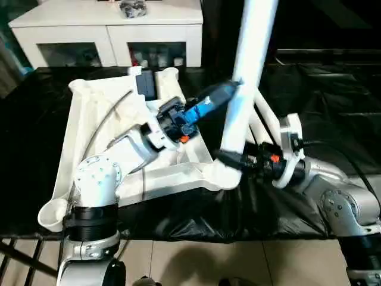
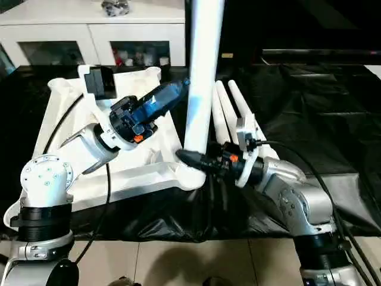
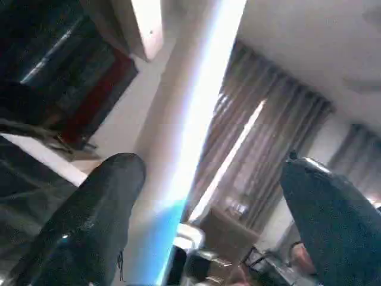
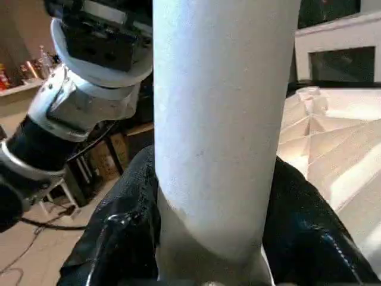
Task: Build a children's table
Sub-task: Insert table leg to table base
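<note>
Tabletop (image 1: 95,128): white ribbed plastic, underside up on black sheeting. Upright leg (image 1: 247,71): smooth white tube, seemingly seated in the near corner socket (image 1: 220,174). Right gripper (image 1: 229,159) clamped its base; left gripper (image 2: 178,89) stood spread beside it. Spare legs (image 2: 229,107) lay alongside.

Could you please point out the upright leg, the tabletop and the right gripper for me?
upright leg (image 2: 202,77), right eye view, middle of its white tube.
tabletop (image 1: 80,128), left eye view, ribbed underside near its left edge.
right gripper (image 2: 189,157), right eye view, between its black fingertips at the leg's base.
</note>
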### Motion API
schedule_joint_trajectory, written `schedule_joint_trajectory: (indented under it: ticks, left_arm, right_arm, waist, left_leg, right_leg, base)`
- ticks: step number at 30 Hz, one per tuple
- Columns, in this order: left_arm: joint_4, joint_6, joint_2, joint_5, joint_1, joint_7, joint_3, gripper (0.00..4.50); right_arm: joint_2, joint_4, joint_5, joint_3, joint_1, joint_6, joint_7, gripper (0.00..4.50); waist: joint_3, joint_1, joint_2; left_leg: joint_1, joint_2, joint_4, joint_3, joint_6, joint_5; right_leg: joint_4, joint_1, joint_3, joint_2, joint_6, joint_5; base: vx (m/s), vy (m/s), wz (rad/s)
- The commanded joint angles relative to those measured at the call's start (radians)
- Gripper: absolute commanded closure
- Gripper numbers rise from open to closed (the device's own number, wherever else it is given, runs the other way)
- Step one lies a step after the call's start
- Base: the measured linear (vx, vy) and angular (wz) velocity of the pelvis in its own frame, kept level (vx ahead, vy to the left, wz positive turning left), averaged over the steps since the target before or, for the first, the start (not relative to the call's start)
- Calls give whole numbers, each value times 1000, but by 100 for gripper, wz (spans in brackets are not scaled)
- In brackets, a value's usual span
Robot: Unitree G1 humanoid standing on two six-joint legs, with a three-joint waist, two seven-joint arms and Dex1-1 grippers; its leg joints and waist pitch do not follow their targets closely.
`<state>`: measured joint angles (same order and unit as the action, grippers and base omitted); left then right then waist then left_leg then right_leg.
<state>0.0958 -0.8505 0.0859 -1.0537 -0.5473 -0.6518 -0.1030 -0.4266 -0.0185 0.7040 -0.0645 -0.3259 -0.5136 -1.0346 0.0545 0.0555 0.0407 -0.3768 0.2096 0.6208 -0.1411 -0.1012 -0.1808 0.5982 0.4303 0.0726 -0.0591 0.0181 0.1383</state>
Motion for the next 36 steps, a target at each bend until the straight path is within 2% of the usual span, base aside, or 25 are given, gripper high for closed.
schedule_joint_trajectory:
  ticks: [1, 3, 5, 6, 7, 9, 10, 11, 14, 15, 16, 17, 20, 21, 23, 27, 29, 31, 36]
  left_arm:
    - [6, 42, 17, 113, 9, -2, 64, 2]
    - [0, 84, 30, 173, 15, -7, 95, 2]
    - [-6, 98, 29, 186, 18, 5, 101, 0]
    - [-8, 92, 26, 175, 18, 15, 97, 0]
    - [-9, 101, 25, 185, 17, 28, 101, 0]
    - [-15, 129, 20, 223, 13, 54, 109, 0]
    - [-20, 135, 15, 232, 11, 63, 107, 0]
    - [-34, 146, -5, 231, 1, 87, 84, 0]
    - [-46, 146, -40, 188, -12, 122, 34, 0]
    - [-49, 135, -66, 148, -19, 162, -1, 29]
    - [-50, 131, -78, 139, -22, 188, -12, 36]
    - [-51, 133, -83, 145, -23, 207, -12, 41]
    - [-49, 152, -77, 239, -14, 256, 31, 68]
    - [-46, 165, -71, 277, -12, 264, 49, 81]
    - [-32, 184, -72, 329, -11, 303, 62, 87]
    - [-7, 198, -85, 373, -15, 402, 61, 123]
    - [5, 210, -88, 388, -12, 416, 67, 138]
    - [8, 215, -91, 396, -10, 419, 70, 152]
    - [18, 224, -98, 408, 4, 406, 90, 209]
  right_arm:
    - [-3, -38, 11, -14, -12, -17, -8, 261]
    - [-6, -40, 7, -17, -15, -25, -8, 261]
    - [-7, -46, 8, -21, -18, -35, -11, 261]
    - [-6, -50, 7, -21, -19, -40, -14, 261]
    - [-5, -55, 7, -21, -20, -44, -13, 261]
    - [-5, -61, 8, -19, -23, -51, -12, 261]
    - [-6, -63, 9, -19, -24, -52, -12, 261]
    - [-8, -66, 13, -17, -26, -56, -12, 261]
    - [-11, -70, 17, -14, -28, -61, -13, 261]
    - [-14, -73, 18, -11, -28, -65, -13, 261]
    - [-15, -76, 20, -9, -28, -68, -13, 261]
    - [-16, -78, 20, -7, -28, -71, -13, 261]
    - [-13, -84, 8, 1, -31, -66, 8, 261]
    - [-10, -86, 1, 4, -34, -64, 22, 261]
    - [2, -87, -20, 15, -41, -53, 69, 261]
    - [26, -86, -52, 22, -51, -33, 132, 261]
    - [33, -94, -49, 19, -53, -37, 144, 261]
    - [36, -98, -47, 17, -53, -40, 150, 261]
    - [49, -102, -59, 12, -57, -42, 160, 261]
  waist:
    - [-74, 0, -17]
    - [-73, 0, -12]
    - [-75, 1, -13]
    - [-77, 2, -17]
    - [-78, 5, -13]
    - [-76, 4, -17]
    - [-77, 5, -15]
    - [-76, 5, -20]
    - [-78, 10, -21]
    - [-78, 11, -23]
    - [-79, 11, -25]
    - [-78, 11, -24]
    - [-74, 9, -25]
    - [-76, 7, -25]
    - [-75, 4, -28]
    - [-74, 3, -27]
    - [-74, 3, -30]
    - [-75, 3, -29]
    - [-77, 3, -28]
  left_leg:
    - [-3, -17, -62, -15, 70, -228]
    - [0, -14, -64, -15, 72, -235]
    - [-2, -14, -65, -17, 69, -226]
    - [-3, -11, -66, -17, 70, -210]
    - [-1, -8, -67, -17, 70, -204]
    - [-2, -7, -68, -18, 74, -206]
    - [-3, -7, -68, -18, 75, -203]
    - [-3, -9, -66, -22, 77, -199]
    - [-5, -10, -64, -22, 75, -182]
    - [-7, -9, -63, -22, 75, -173]
    - [-8, -10, -63, -22, 77, -168]
    - [-8, -10, -63, -22, 78, -169]
    - [-5, -10, -63, -22, 80, -184]
    - [-7, -10, -64, -20, 74, -177]
    - [-8, -11, -63, -21, 71, -176]
    - [-7, -12, -62, -21, 64, -184]
    - [-7, -14, -62, -21, 64, -190]
    - [-8, -13, -62, -20, 67, -189]
    - [-8, -8, -66, -19, 74, -183]
  right_leg:
    - [-116, -63, -1, -28, -18, 579]
    - [-118, -60, -3, -30, -11, 567]
    - [-114, -64, -6, -34, 6, 543]
    - [-110, -67, -9, -36, 21, 511]
    - [-105, -66, -12, -38, 43, 479]
    - [-102, -67, -14, -37, 56, 455]
    - [-101, -68, -16, -40, 59, 452]
    - [-102, -68, -17, -39, 61, 453]
    - [-100, -71, -18, -42, 63, 453]
    - [-95, -73, -18, -42, 70, 440]
    - [-97, -73, -18, -42, 72, 437]
    - [-97, -72, -18, -43, 72, 440]
    - [-106, -68, -15, -41, 49, 495]
    - [-106, -69, -15, -42, 33, 503]
    - [-108, -69, -15, -42, 24, 512]
    - [-111, -65, -13, -42, 12, 535]
    - [-112, -64, -11, -40, 3, 543]
    - [-114, -64, -11, -41, -2, 543]
    - [-107, -65, -14, -43, 28, 483]
  base:
    - [0, 0, 0]
    - [0, 0, 0]
    - [0, 0, 0]
    - [0, 0, 0]
    - [0, 0, 0]
    - [0, 0, 0]
    - [0, 0, 0]
    - [0, 0, 0]
    - [0, 0, 0]
    - [0, 0, 0]
    - [0, 0, 0]
    - [0, 0, 0]
    - [0, 0, 0]
    - [0, 0, 0]
    - [0, 0, 0]
    - [0, 0, 0]
    - [0, 0, 0]
    - [0, 0, 0]
    - [0, 0, 0]
